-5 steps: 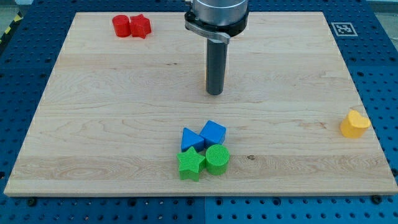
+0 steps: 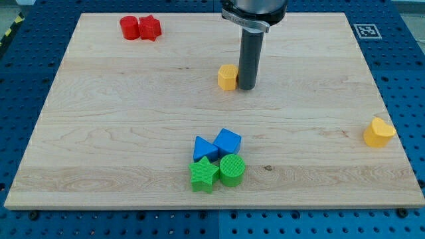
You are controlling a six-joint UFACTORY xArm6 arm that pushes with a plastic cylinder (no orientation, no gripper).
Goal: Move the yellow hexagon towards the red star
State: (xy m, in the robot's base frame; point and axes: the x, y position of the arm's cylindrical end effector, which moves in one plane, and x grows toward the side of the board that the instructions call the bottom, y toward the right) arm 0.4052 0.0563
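Tip [image 2: 246,87] down on the wooden board [image 2: 99,133], just beside the yellow hexagon [image 2: 227,77] on the view's right, apparently touching. No hand here, only a bare rod, grasping nothing. Red star [image 2: 151,27] well apart at the view's top left, touching a red cylinder [image 2: 129,27].

Arm housing [image 2: 254,8] cut off by view's top. Rod hides yellow hexagon's [image 2: 227,77] right edge.
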